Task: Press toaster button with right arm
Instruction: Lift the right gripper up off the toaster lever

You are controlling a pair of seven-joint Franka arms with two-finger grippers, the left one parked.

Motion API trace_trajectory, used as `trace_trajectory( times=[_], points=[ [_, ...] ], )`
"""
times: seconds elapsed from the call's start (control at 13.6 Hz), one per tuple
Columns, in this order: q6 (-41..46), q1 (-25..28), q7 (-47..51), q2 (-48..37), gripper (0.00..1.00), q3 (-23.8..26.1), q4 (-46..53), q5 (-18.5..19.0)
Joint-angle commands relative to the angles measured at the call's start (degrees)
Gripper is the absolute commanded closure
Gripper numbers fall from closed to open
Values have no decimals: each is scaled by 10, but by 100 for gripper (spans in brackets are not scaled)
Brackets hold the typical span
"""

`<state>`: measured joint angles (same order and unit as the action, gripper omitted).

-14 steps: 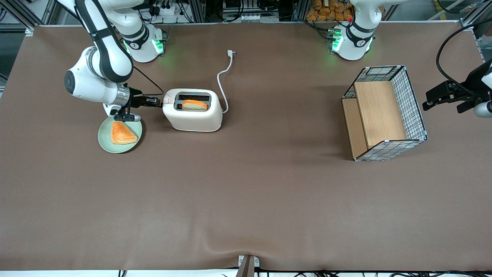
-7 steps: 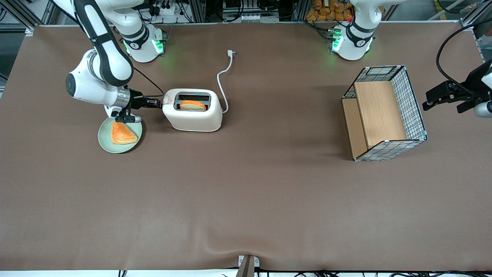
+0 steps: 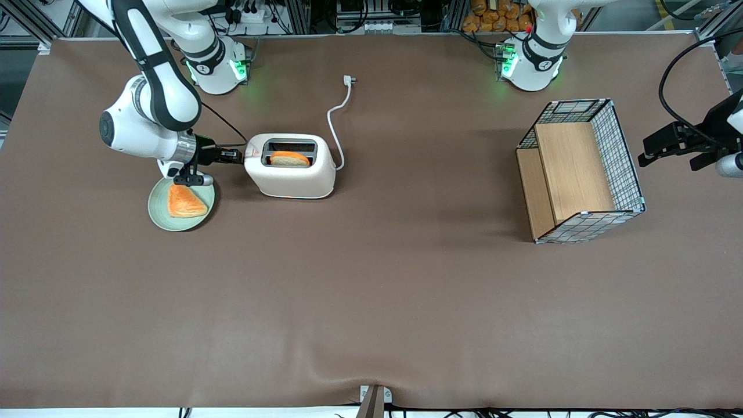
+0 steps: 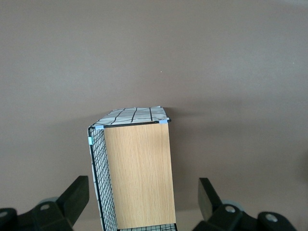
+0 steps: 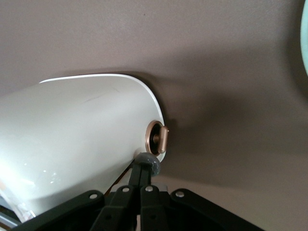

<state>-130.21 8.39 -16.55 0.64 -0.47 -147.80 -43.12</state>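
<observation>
Gripper [image 3: 235, 155] at toaster [image 3: 290, 166] end; plate [image 3: 181, 203] nearer camera; basket [image 3: 580, 169] toward parked arm's end of table [image 3: 371, 302].

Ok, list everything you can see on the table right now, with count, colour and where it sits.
toaster: one, cream-white, toward the working arm's end of the table.
toaster button: one, copper, on the toaster's narrow end.
bread slice: one, orange-crusted, in the toaster's slot.
cord: one, white, unplugged, lying on the table by the toaster.
plate: one, pale green, beside the toaster.
pastry: one, orange, on the plate.
wire basket: one, with wooden panels, toward the parked arm's end.
right arm: white and black.
gripper: black, shut, tips at the toaster button.
</observation>
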Motion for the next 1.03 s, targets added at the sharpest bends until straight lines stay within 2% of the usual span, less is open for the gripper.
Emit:
trace_trajectory(
  times=[0.0, 0.96],
  points=[
    [-49, 0, -60, 29, 100, 4, -7, -27],
    [-24, -7, -61, 16, 100, 1, 8, -26]
  ],
)
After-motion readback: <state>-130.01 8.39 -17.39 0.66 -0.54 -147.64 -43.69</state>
